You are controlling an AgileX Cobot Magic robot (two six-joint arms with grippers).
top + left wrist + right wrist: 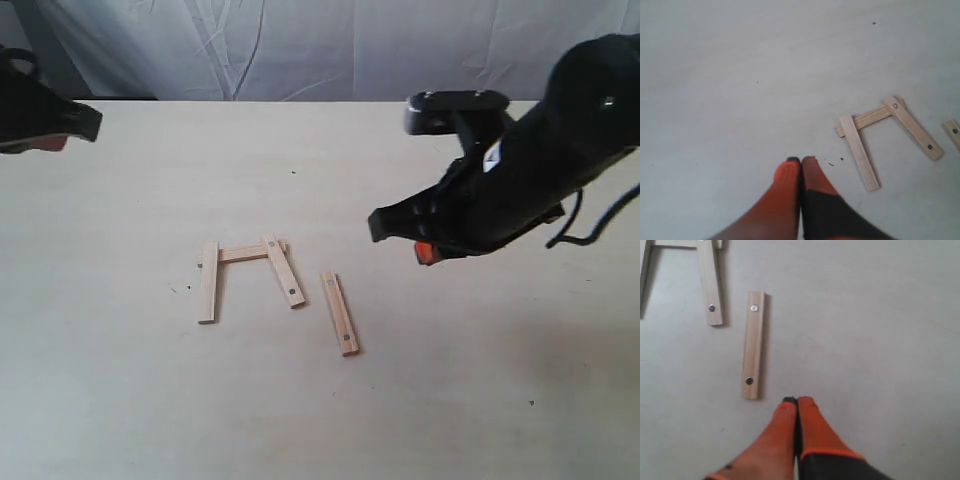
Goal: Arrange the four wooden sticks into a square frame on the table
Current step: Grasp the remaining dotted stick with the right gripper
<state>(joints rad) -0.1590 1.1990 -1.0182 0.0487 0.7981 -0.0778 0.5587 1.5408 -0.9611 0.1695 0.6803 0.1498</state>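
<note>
The right claw hangs empty with its fingers pressed together. The loose stick lies flat on the tabletop, just ahead of the tips and a little to one side. The left claw is also closed and empty, with the three joined sticks lying near it, ahead and off to one side. Only the exterior view shows all four sticks whole.

A pale grey sheet hangs across the background, creased in long folds; a darker grey band crosses its left end.
</note>
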